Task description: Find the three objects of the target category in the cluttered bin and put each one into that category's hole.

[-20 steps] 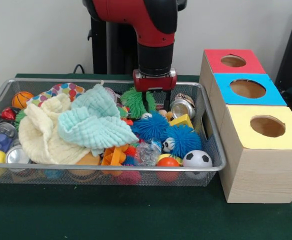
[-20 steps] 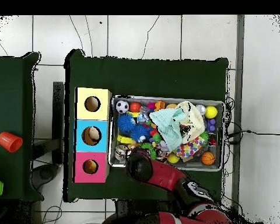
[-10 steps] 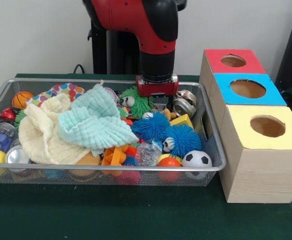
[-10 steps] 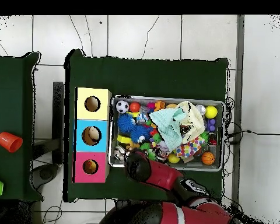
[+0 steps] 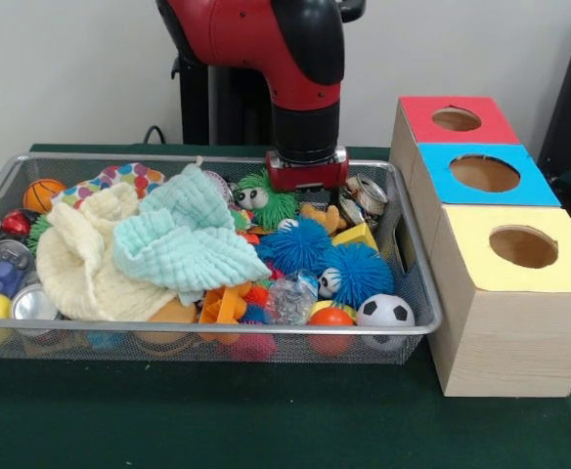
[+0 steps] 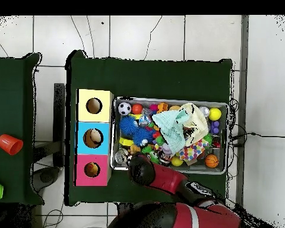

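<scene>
- Looking at the front view, you see the tool (image 5: 308, 174) low over the far right part of the wire bin (image 5: 417, 293), its red mount just behind the green fuzzy toy (image 5: 263, 200).
- You cannot tell whether the tool is released or clenched; its tips are hidden behind the toys and the mount.
- You are not shown which category is the target. Judging by where the tool sits, the likely candidates are the silver tins (image 5: 364, 198) just right of it, against the bin's far right corner.
- The green fuzzy toy lies just left of the tool, and the blue spiky balls (image 5: 325, 259) sit nearer the camera.
- The three boxes stand right of the bin: red box (image 5: 457, 119) farthest, blue box (image 5: 484, 174) in the middle, yellow box (image 5: 522, 246) nearest.
- In your overhead view, the blue box's hole (image 6: 94, 138) already seems to hold something pale.
- Expect any carry to run rightward from the tool, over the bin's right wall.
</scene>
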Available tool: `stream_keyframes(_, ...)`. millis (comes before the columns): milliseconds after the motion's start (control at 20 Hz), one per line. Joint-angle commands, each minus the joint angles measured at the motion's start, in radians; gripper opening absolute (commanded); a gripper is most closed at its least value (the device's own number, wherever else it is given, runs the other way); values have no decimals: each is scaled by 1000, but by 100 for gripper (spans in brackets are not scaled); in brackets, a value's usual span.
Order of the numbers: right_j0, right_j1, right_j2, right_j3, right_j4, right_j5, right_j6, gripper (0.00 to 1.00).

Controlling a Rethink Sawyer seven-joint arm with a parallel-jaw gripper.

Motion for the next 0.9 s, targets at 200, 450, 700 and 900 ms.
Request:
stream_keyframes(200,-53,119,35,-133,-9,-83,205,100)
stream_keyframes(450,-68,120,48,-137,-27,-74,190,0)
stream_keyframes(700,-59,115,40,-138,-25,-78,196,0)
stream_keyframes(900,-63,114,44,-135,-25,-74,198,0)
